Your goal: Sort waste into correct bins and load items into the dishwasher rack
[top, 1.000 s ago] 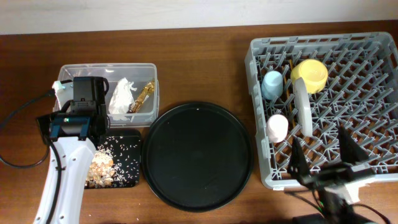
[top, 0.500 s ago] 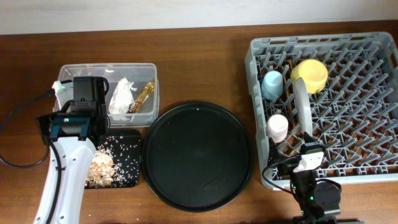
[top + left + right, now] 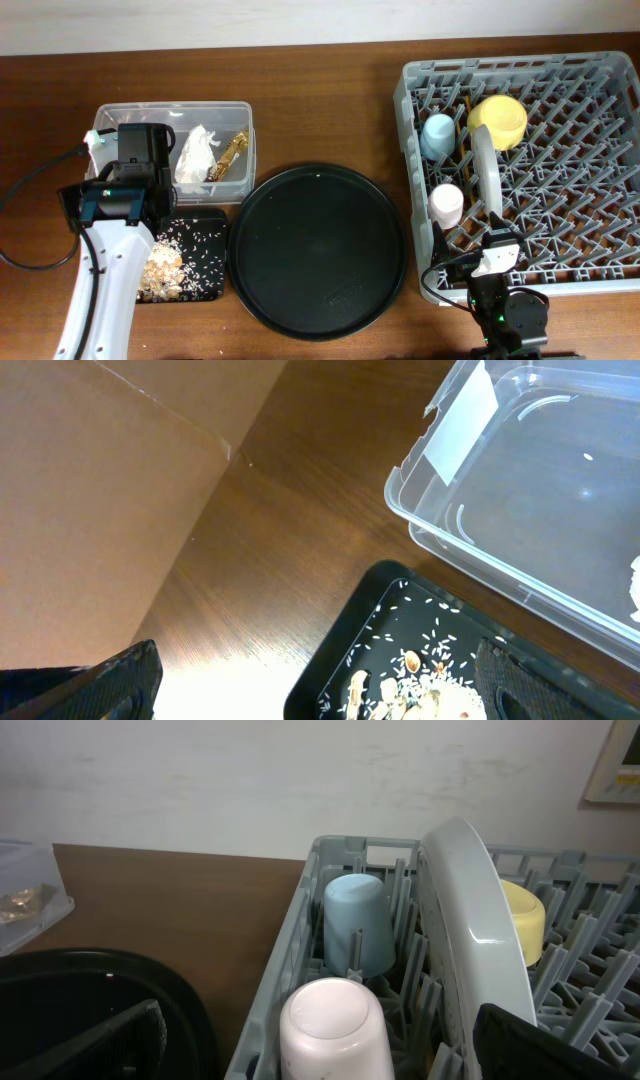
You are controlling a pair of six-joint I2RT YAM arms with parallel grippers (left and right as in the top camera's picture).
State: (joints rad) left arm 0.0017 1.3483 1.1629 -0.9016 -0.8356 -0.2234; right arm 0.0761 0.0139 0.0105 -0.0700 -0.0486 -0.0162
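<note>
One wooden desk (image 3: 330, 110) carries everything. The grey rack (image 3: 600, 215) fills its right side, and the round black tray (image 3: 318, 250) lies bare in the middle, just left of the rack. The clear box (image 3: 170, 110) sits at the far left, with the shallow black tray (image 3: 208, 285) touching its near side.

The left tool (image 3: 320, 695) hangs over the spot where the box corner meets the shallow tray, fingers spread wide and gripping nothing. The right tool (image 3: 320, 1055) sits at the rack's near left edge, fingers likewise parted and empty, facing the cups.

Inside the rack, the pale plate (image 3: 487, 170) stands on edge between pegs. The yellow bowl (image 3: 498, 118) rests just beyond it. The blue cup (image 3: 437, 135) is mouth down to the bowl's left, and the pink cup (image 3: 446, 205) is mouth down nearer the front, beside the plate. The chopsticks (image 3: 463, 106) show as a thin wooden line between the blue cup and the bowl.

The white tissue (image 3: 196, 155) lies in the box's right half, the gold-brown wrapper (image 3: 230, 155) just beside it. The food scraps (image 3: 165, 265) lie scattered in the shallow tray.
</note>
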